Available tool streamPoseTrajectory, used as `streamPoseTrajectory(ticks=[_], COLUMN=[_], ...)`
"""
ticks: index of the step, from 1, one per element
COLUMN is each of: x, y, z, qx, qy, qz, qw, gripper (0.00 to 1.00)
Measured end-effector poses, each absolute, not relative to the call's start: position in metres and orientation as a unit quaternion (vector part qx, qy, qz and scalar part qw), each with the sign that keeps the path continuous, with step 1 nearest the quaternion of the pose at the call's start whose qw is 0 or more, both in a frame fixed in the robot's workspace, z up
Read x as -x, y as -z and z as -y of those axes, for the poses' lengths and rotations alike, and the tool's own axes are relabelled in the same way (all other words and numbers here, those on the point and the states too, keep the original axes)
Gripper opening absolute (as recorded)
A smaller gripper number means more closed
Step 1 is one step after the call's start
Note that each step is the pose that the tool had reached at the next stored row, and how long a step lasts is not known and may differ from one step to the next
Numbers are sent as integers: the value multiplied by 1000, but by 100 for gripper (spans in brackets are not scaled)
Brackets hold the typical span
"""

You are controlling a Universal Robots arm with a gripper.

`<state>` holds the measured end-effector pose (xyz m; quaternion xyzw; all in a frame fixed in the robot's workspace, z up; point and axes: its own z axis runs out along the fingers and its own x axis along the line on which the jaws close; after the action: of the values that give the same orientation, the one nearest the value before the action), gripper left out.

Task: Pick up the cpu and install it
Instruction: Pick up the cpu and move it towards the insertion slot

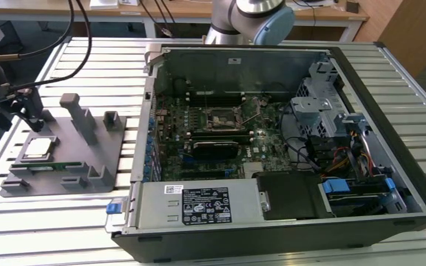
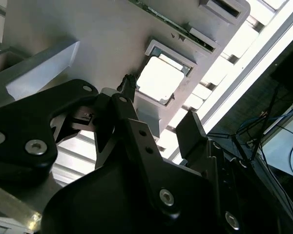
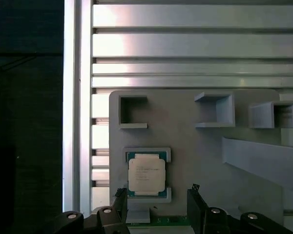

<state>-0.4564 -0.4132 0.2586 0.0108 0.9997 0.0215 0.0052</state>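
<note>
So far, the cpu (image 3: 146, 174) sits untouched in its grey tray (image 3: 185, 141), 9 o'clock from the case (image 1: 272, 233); the claw (image 3: 156, 189) hovers released, empty, above it.

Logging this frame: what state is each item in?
pincer: open, empty, near the cpu.
cpu: flat in a pocket of the tray, not gripped.
memory stick: standing on edge in the tray's holders.
computer case: side open, board exposed.

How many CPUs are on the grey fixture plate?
1: the cpu sits in its recess on the grey fixture plate, at the exterior view's left. None appears hidden there.
</note>
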Motion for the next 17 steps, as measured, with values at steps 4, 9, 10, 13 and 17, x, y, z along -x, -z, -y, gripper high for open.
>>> streamPoseTrajectory(ticks=[4,9,10,13,17], x=[456,456,456,456,456], y=[-253,-245,-244,-240,-234], z=[414,414,414,414,414], qx=[-11,-11,-11,-11,-11], qy=[-21,-21,-21,-21,-21], qz=[-1000,-1000,-1000,-1000,-1000], qw=[5,4,4,3,2], gripper=[60,60,60,60,60])
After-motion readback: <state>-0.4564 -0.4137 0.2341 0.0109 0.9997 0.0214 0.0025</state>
